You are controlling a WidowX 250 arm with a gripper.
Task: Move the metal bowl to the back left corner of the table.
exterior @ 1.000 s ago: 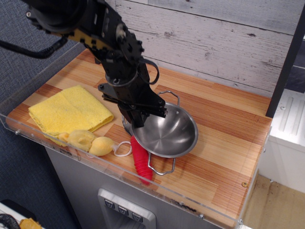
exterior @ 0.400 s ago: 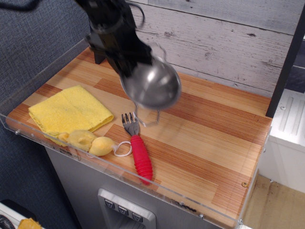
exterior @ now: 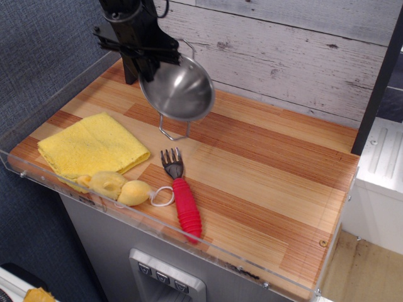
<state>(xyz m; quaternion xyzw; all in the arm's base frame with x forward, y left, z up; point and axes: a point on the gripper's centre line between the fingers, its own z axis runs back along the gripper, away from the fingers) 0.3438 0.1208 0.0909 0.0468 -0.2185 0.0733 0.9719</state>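
Observation:
The metal bowl [exterior: 179, 89] hangs tilted in the air over the back left part of the table [exterior: 264, 170], its lower wire handle dangling just above the wood. My gripper [exterior: 150, 61] is shut on the bowl's left rim and holds it up. The black arm rises from there out of the top of the view and hides the table's far left corner behind it.
A fork with a red handle [exterior: 182, 198] lies near the front edge. A folded yellow cloth [exterior: 91, 146] lies at the left, with two yellow lumps [exterior: 119, 187] and a white loop by the clear acrylic rim [exterior: 157, 220]. The whitewashed plank wall [exterior: 289, 56] stands behind.
The bowl was lifted off the table from over the fork and carried up and to the back left. The fork's head now shows.

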